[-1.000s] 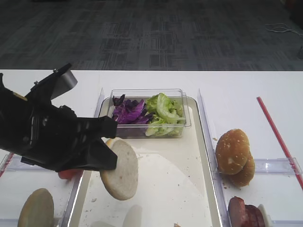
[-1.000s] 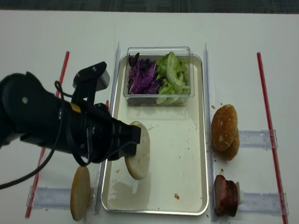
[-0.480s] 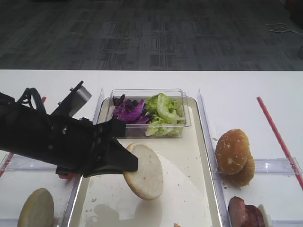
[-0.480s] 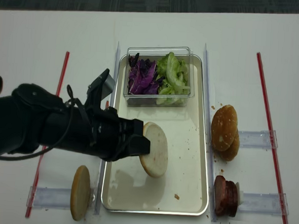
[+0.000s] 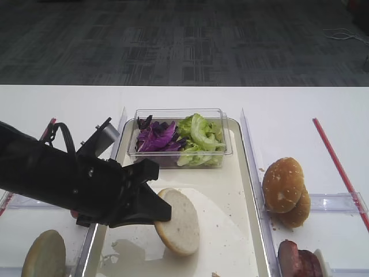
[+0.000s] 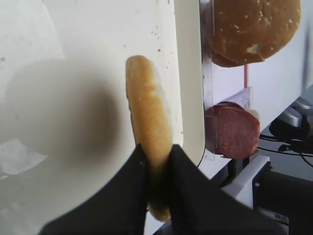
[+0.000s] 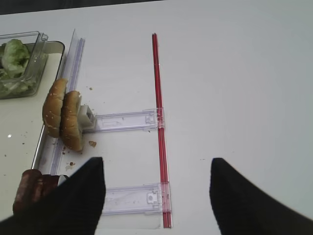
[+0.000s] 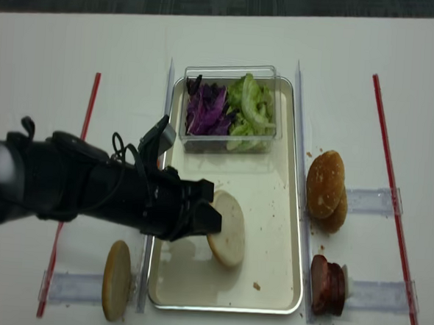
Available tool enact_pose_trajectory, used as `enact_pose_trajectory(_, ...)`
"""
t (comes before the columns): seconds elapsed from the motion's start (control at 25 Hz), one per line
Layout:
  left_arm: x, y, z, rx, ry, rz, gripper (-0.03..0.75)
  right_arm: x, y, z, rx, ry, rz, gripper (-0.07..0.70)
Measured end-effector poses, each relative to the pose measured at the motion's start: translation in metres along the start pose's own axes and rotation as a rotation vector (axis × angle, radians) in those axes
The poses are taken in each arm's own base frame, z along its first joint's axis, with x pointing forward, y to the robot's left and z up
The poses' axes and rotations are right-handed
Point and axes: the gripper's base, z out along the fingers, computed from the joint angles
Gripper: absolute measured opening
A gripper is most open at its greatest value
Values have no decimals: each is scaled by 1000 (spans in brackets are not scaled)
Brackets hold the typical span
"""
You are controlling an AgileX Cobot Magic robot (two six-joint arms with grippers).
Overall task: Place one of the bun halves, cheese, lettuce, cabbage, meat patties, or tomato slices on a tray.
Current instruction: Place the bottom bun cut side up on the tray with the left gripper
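My left gripper (image 5: 159,211) (image 8: 208,218) (image 6: 156,152) is shut on the edge of a bun half (image 5: 179,222) (image 8: 228,229) (image 6: 145,110). The bun half hangs tilted, its pale cut face showing, low over the middle of the cream tray (image 5: 228,184) (image 8: 267,202). A second bun half (image 5: 43,254) (image 8: 116,280) stands left of the tray. Lettuce (image 5: 199,136) and cabbage (image 5: 154,138) fill a clear tub at the tray's far end. Meat patties (image 5: 297,259) (image 8: 327,284) (image 7: 33,189) stand right of the tray. My right gripper (image 7: 156,169) is open over bare table. Cheese and tomato slices are out of view.
Two speckled buns (image 5: 285,189) (image 7: 63,118) stand on edge in a clear holder right of the tray. Red strips (image 8: 388,166) (image 8: 87,114) run along both sides of the table. My left arm (image 8: 75,187) lies across the tray's left rim.
My left gripper has carried the bun half to the right and lower, from the tray's left edge to its middle. The right side has not changed.
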Motion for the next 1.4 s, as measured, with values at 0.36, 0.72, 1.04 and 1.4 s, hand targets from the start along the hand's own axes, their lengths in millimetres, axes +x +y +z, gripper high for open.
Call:
enact_pose_trajectory(0.36, 3, 12, 11, 7, 37, -30, 105, 0, 0, 0, 2, 0, -1, 468)
enact_pose_trajectory(0.72, 3, 13, 12, 8, 43, -14, 105, 0, 0, 0, 2, 0, -1, 468)
enact_pose_trajectory(1.04, 3, 13, 12, 8, 43, -14, 245, 0, 0, 0, 2, 0, -1, 468)
enact_pose_trajectory(1.4, 3, 13, 12, 4, 45, -10, 349, 0, 0, 0, 2, 0, -1, 468)
